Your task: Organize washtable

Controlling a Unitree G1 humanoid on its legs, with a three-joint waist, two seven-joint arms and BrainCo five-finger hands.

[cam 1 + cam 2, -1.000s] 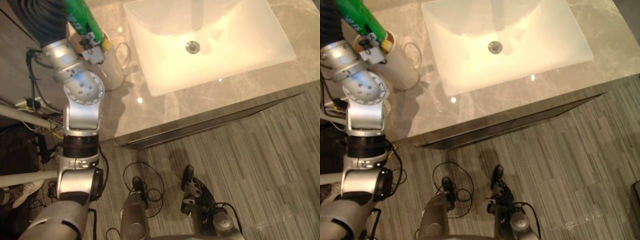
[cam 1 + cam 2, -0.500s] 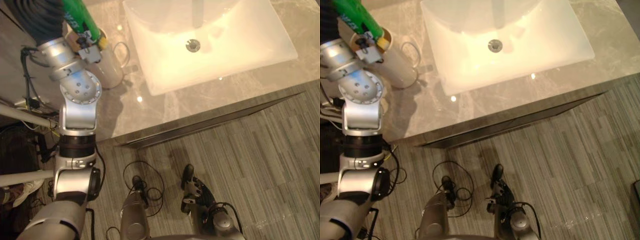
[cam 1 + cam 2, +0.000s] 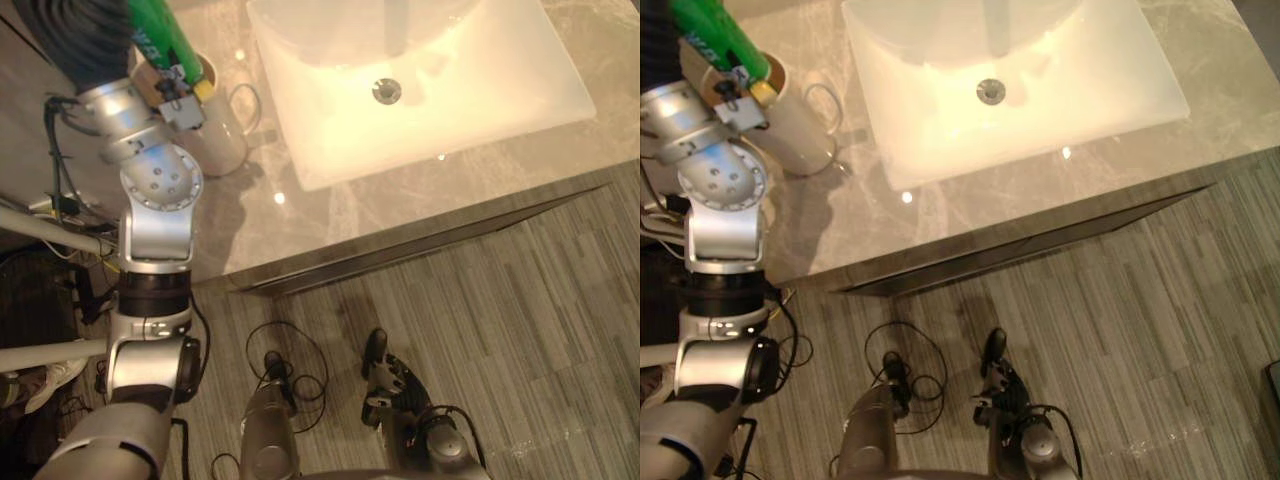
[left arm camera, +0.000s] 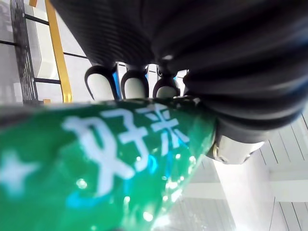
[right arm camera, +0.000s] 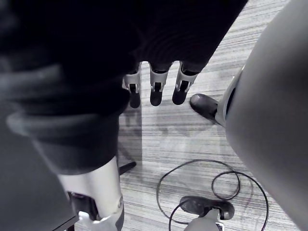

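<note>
My left hand [image 4: 135, 87] is shut on a green tube [image 3: 158, 32] and holds it tilted over a white mug [image 3: 226, 140] at the left end of the stone washtable [image 3: 330, 215]. The tube's yellow end [image 3: 762, 92] sits at the mug's mouth, just inside the rim. In the left wrist view the fingers curl over the green tube [image 4: 96, 168]. My right hand [image 5: 154, 89] hangs low over the floor, well away from the table, with relaxed fingers and nothing in it.
A wide white basin [image 3: 330, 150] with a drain and a tap [image 3: 397, 25] takes up the middle of the washtable. The mug's handle [image 3: 252, 105] points toward the basin. Grey plank floor [image 3: 520, 330] lies in front of the table's edge.
The left arm with the tube has shifted only slightly by the mug's mouth. The right hand has not moved.
</note>
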